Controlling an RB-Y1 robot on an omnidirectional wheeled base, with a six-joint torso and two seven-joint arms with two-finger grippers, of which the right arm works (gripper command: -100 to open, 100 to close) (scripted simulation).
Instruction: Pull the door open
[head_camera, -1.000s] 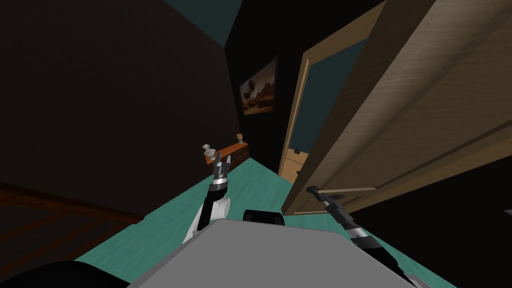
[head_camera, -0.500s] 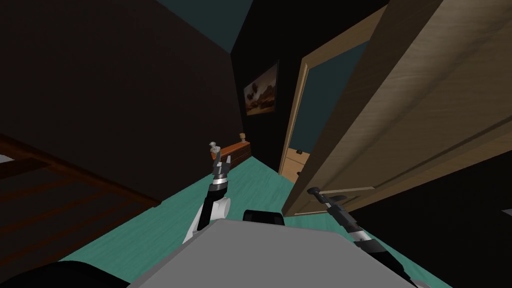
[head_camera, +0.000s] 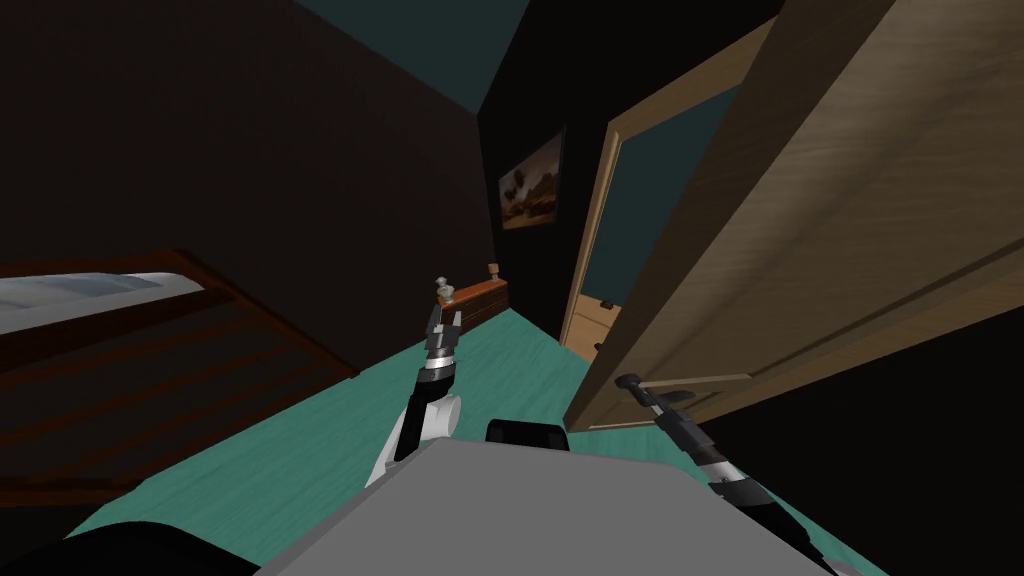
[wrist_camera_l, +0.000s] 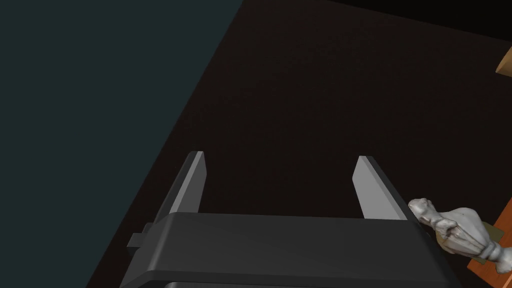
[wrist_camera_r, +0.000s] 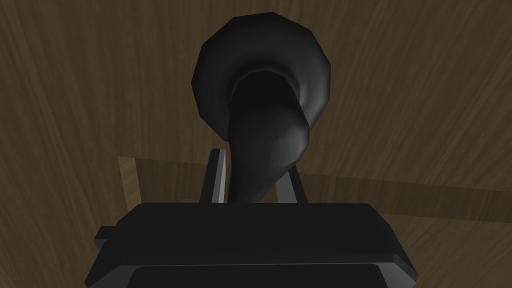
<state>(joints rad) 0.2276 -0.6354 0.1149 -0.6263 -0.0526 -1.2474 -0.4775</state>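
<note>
Pinching the dark door handle (wrist_camera_r: 265, 100) between the fingers of the right gripper (wrist_camera_r: 255, 170), low on the wooden door (head_camera: 800, 250), right half of the head view. Best drawn back along the hinge arc, grip square, no twisting. Fingers of the left gripper (wrist_camera_l: 281, 160) spread, idle at centre.

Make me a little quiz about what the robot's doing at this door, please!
1. True or false: the right tool is shut on the door handle.
2. The left tool is: A open and empty; B shut on the handle; C shut on the door's edge.
3. Fill in: the door handle's colour is ____.
Key: 1 true; 2 A; 3 black.
</note>
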